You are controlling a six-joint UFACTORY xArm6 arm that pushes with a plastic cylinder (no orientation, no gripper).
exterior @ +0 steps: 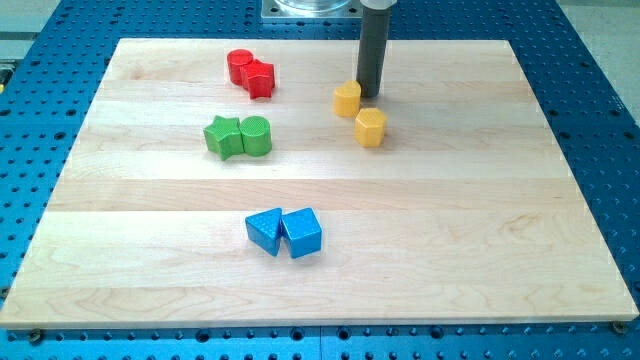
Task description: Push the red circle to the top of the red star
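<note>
Eight ribbed blocks on pale wood, red circle (pixel 239 65) touching red star (pixel 260 78), no fingers, my tip (pixel 371 95) beside yellow block (pixel 347 99)

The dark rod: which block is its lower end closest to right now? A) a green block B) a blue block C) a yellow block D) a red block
C: my tip rests just to the view's right of the upper yellow block, well apart from the other colours.

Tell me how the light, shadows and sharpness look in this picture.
Camera view: even, soft light, no strong glare on the wooden board; short faint shadows under the blue blocks and beside my tip; the red pair and everything else are sharp, no blur.
</note>
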